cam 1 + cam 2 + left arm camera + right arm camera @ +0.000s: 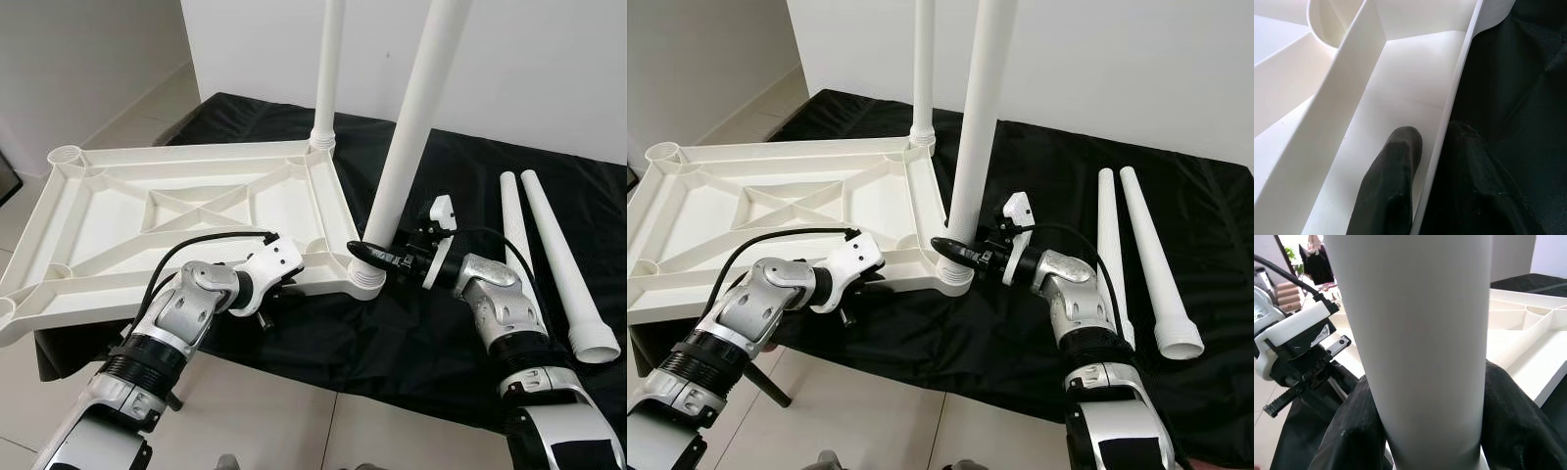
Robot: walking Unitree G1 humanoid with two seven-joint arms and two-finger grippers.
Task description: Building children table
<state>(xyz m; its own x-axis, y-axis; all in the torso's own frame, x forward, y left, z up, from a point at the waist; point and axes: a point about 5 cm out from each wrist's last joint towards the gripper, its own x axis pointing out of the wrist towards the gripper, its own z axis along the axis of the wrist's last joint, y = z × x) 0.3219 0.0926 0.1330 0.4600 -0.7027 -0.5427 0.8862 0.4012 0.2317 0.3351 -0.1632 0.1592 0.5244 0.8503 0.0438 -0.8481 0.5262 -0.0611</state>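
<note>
Main risk was the near leg (407, 147) going in crooked or popping out of its corner socket (366, 278): the right gripper (370, 255) was clamped on it very low, just above the socket, so with that much leg standing above the grip any sideways push from the arm could lever it over. Second risk: the tabletop (118, 215) lay upside down on the black cloth (411, 323) with its near-left part overhanging the edge of the support, so pressing down on the leg could tip or slide the whole panel. The left gripper (1422, 196) was holding that down, one finger inside the ribbed underside and the other outside on the cloth, pinching the rim wall close beside the socket; the grip looked thin, though the wrist view was too tight to say how firmly it bit. The far leg (326, 78) already stood upright in its own corner. Two spare legs (549, 255) lay side by side on the cloth right beside the right arm, and the left-hand sockets (67, 155) were still unfilled.
</note>
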